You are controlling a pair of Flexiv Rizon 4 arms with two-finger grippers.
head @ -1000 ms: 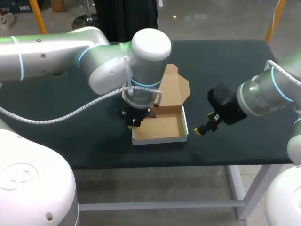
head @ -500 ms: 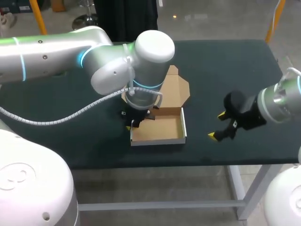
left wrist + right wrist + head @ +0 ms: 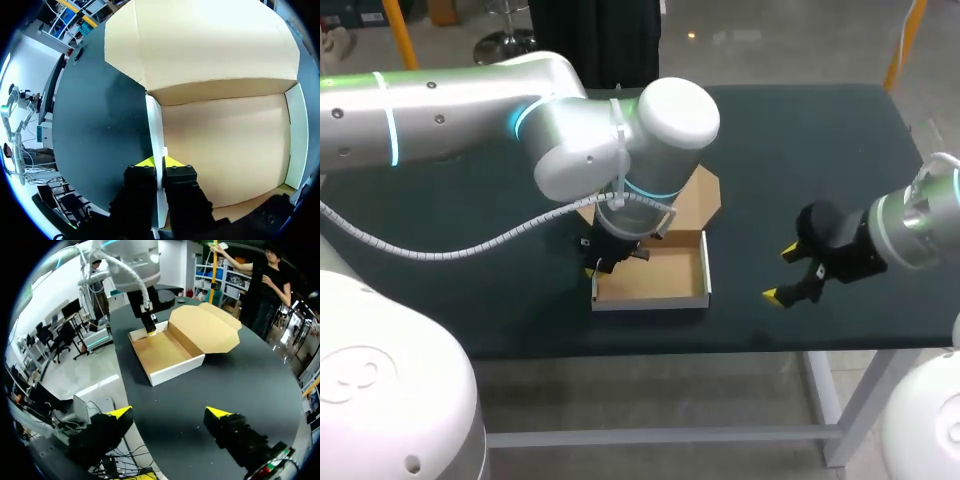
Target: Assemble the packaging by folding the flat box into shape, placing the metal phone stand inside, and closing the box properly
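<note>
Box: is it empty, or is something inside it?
Empty. The box shows only its bare cardboard floor inside, and its lid lies open behind it.

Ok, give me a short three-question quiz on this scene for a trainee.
1. True or false: the left gripper is shut on a side wall of the open brown cardboard box.
2. The right gripper is: A) open, holding nothing, apart from the box; B) shut on the lid; C) inside the box.
3. Fill in: the box's inside holds ____.
Key: 1 true; 2 A; 3 nothing.
</note>
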